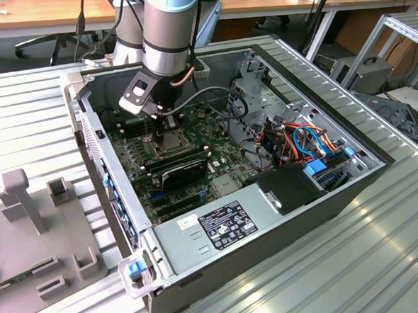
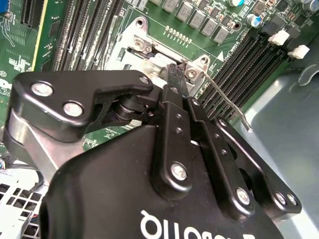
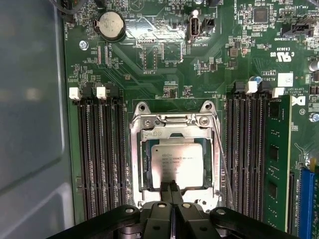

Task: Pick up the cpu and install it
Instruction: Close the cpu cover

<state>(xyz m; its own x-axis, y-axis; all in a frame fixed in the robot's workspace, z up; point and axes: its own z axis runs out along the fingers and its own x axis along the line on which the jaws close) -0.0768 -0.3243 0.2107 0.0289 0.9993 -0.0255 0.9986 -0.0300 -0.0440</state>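
- Small print sits on the cpu (image 3: 177, 165) top and on the green board (image 3: 164, 59) around it, but it is too tiny to make out. A white sticker (image 1: 227, 225) on the power box near the front has print too.
- The cpu is a flat square chip with a dull silver-grey top. It lies in the middle of the metal socket frame (image 3: 174, 123), inside the open computer case (image 1: 339, 191) on the ribbed metal bench (image 1: 386, 259).
- In the first wrist view, long black memory slots (image 3: 102, 154) stand on both sides of the frame, and a thin wire lever (image 3: 222, 164) runs along one side.
- The hand (image 3: 171, 188) is pinched narrow, its two black fingertips pressed together right at the cpu's near edge. I cannot tell if the tips touch the chip.
- In the exterior view the arm (image 1: 170, 38) hangs over the socket and the chip still shows below the fingers.
- In the second wrist view the black hand body (image 2: 149, 189) covers most of the socket.
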